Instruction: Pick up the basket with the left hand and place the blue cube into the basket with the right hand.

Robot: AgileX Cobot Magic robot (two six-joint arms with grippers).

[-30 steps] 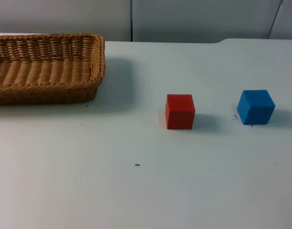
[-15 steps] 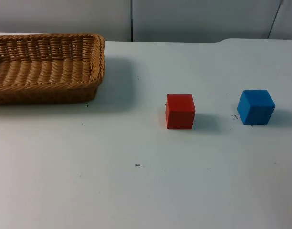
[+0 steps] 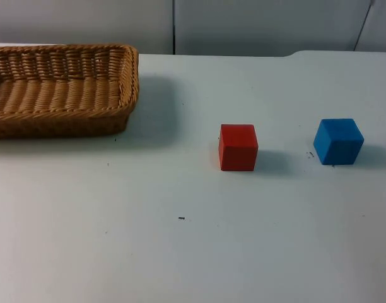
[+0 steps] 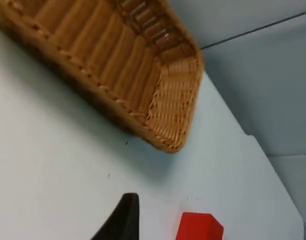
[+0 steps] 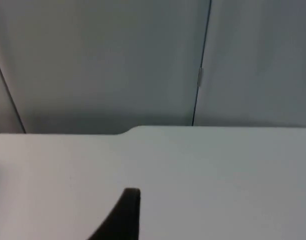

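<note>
Top view: Where the table (image 3: 180,252) meets the grey wall (image 3: 256,25), the basket stands at the left; the cubes sit nearer.
Basket (image 3: 60,88): wicker, upright on the table at its far left corner, partly cut by the picture's edge, nothing in it.
Red cube (image 3: 238,147): on the table around the middle, well apart from the basket.
Blue cube (image 3: 338,141): on the table to the right of the red cube, near it but not touching, slightly turned.

Left wrist view: one black fingertip of the left gripper (image 4: 120,220) hangs over bare table.
Basket (image 4: 138,75): its corner and woven side lie beyond the fingertip, apart from it.
Red cube (image 4: 199,227): just beside the fingertip, cut by the picture's edge.
Left grip state: cannot tell.

Right wrist view: one black fingertip of the right gripper (image 5: 123,217) hangs over bare table (image 5: 218,175).
Wall (image 5: 118,60): grey panels beyond the table's far edge.
Right grip state: cannot tell.
</note>
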